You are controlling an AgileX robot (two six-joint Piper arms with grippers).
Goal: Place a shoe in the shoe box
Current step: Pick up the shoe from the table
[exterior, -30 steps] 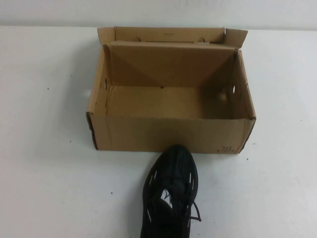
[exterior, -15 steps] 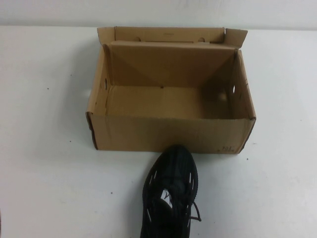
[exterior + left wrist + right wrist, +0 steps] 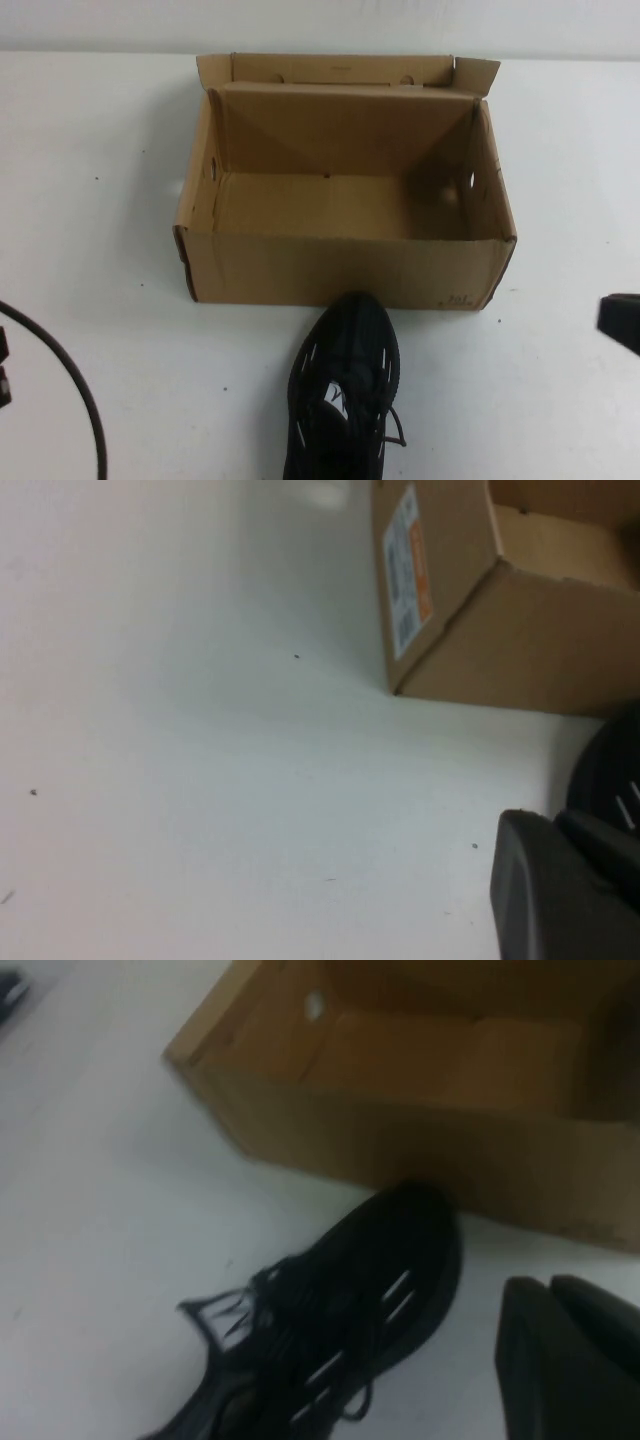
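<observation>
While both arms sit at the edges of the scene, I treat the step in hand as the approach to the shoe (image 3: 345, 390). It lies on the white table (image 3: 100, 250) at the near edge, slightly right of centre, with its toe touching or just short of the near wall of the shoe box (image 3: 345, 270); I cannot tell which. The heel runs out of the high view.

The box stands open with its flaps folded up at the far side. Its interior shows nothing inside.

The right gripper (image 3: 565, 1360) is at the right edge of the scene, near side, well apart from the shoe. The left gripper (image 3: 560, 890) is at the near left edge, with a black cable (image 3: 70, 380) looping beside it. Both grippers' fingers are together.

Recommended procedure, as I judge it:
1. Grip the shoe across its collar or midfoot, not by the loose laces (image 3: 392, 425).
2. Lift until the sole clears the near wall before moving far.
3. Turn the shoe to lie along the box's long axis, left to right.

Obstructions: the near wall stands directly against the toe, so a low forward push would shove the box. The cable stays well clear of the shoe.
</observation>
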